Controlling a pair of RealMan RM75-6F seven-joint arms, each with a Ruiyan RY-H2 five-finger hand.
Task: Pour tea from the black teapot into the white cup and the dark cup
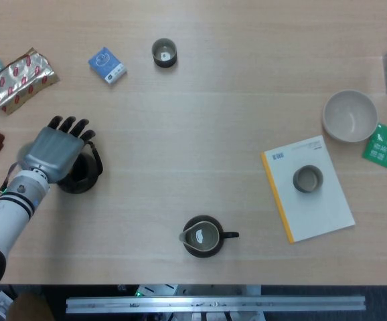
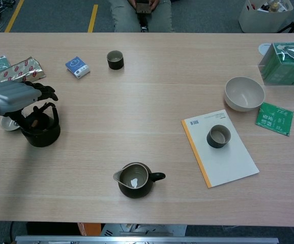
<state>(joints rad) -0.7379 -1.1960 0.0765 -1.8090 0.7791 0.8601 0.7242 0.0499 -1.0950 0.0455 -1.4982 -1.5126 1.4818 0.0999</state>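
The black teapot (image 1: 81, 175) (image 2: 40, 130) stands at the left of the table, its arched handle upright. My left hand (image 1: 59, 150) (image 2: 20, 94) is down low at it, fingers open and holding nothing. Just left of the teapot a small white cup (image 2: 8, 123) peeks out from behind my wrist; it is hidden under the arm in the head view. The dark cup (image 1: 164, 52) (image 2: 115, 59) stands far back near the middle. My right hand is in neither view.
A dark pitcher (image 1: 203, 238) (image 2: 135, 180) sits at the front centre. A grey cup (image 1: 307, 178) stands on a white booklet (image 1: 321, 214). A white bowl (image 1: 349, 116), green tea packets (image 1: 386, 147) and a green box (image 2: 284, 63) are to the right; snack packets (image 1: 19, 77) and a blue box (image 1: 107, 65) are back left.
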